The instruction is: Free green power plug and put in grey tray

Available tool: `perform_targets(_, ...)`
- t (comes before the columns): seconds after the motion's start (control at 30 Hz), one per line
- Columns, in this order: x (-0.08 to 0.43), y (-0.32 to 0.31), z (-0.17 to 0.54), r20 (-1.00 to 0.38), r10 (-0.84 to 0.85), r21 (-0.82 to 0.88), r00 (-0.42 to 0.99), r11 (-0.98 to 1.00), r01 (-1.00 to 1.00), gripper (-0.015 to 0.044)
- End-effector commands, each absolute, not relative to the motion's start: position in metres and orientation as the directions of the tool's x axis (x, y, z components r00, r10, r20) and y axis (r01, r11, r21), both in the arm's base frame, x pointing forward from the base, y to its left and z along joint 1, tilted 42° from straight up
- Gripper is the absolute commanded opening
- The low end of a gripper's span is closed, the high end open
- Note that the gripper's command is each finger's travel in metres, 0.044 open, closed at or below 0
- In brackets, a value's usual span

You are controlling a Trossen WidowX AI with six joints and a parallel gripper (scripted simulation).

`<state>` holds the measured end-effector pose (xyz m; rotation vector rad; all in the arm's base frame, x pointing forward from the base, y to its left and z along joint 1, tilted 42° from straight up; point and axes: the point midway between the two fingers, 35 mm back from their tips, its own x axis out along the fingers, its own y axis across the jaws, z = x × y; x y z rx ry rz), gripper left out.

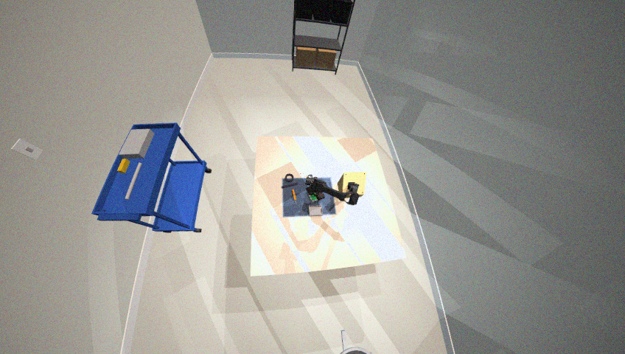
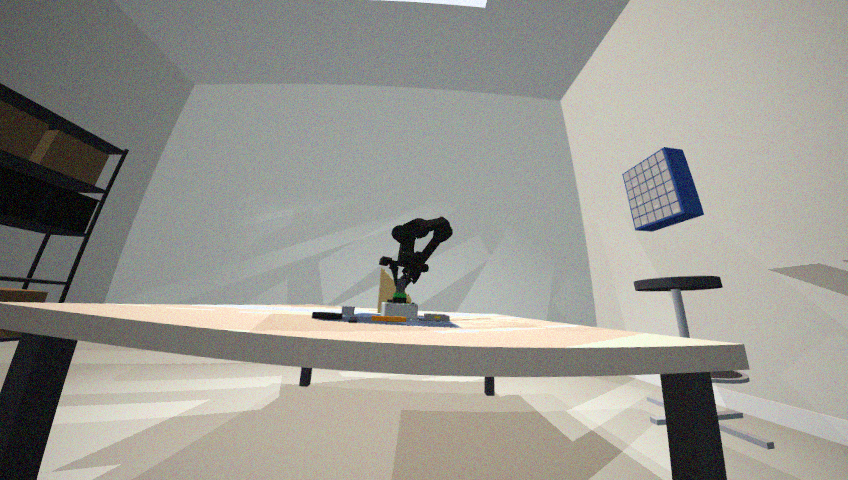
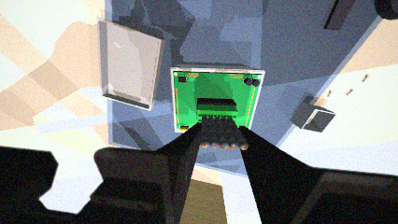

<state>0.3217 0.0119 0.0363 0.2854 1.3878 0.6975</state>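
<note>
Over green board (image 3: 188, 102) | claw (image 1: 314, 193) (image 2: 399, 292) (image 3: 220, 128) pinching green plug (image 3: 217, 113)

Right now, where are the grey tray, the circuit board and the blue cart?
Grey tray (image 1: 315, 211) (image 3: 128, 65): top and wrist views; its inside floor.
Circuit board (image 3: 188, 100): wrist view; bare green surface, left of the socket.
Blue cart (image 1: 181, 188): top view; its lower shelf.
</note>
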Motion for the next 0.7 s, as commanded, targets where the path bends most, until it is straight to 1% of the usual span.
perform_targets(0.0,0.318,0.005,0.051,-0.818,0.573,0.541,0.054,0.797,-0.268,0.0000)
perform_targets(0.27,0.323,-0.008,0.039,-0.687,0.727,0.699,-0.003,0.660,-0.274,0.0000)
perform_targets(0.37,0.324,-0.012,0.038,-0.652,0.758,0.732,-0.017,0.624,-0.274,0.0000)
perform_targets(0.5,0.323,-0.011,0.039,-0.670,0.742,0.716,-0.010,0.642,-0.274,0.0000)
perform_targets(0.67,0.320,-0.004,0.048,-0.762,0.647,0.617,0.028,0.738,-0.272,0.0000)
